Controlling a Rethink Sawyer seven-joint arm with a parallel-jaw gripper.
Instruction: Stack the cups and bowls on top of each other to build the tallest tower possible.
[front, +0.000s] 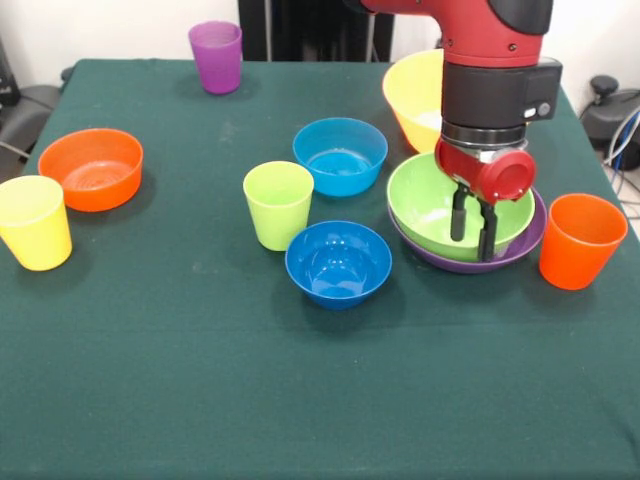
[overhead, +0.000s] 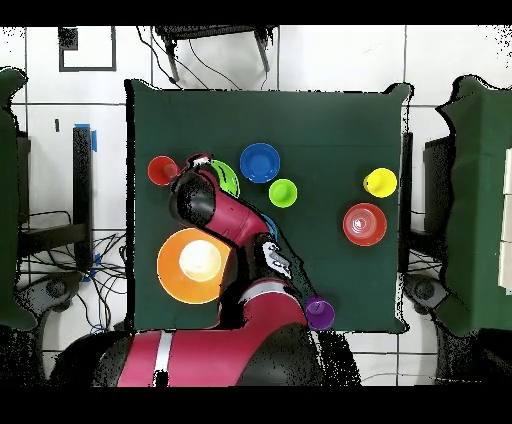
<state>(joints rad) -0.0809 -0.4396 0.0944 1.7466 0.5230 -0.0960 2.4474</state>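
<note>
On the green desk the green bowl sits mouth-up, nested in the purple bowl, the open gripper straddling its near rim

Pincer lowered, fingers parted

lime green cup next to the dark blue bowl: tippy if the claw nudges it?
Probably. The lime green cup stands upright, taller than wide and narrower at its base, so a push near the rim would likely topple it. It looks like thin smooth plastic: likely light, stiff, somewhat slippery. On its side it would probably roll in an arc.
</note>
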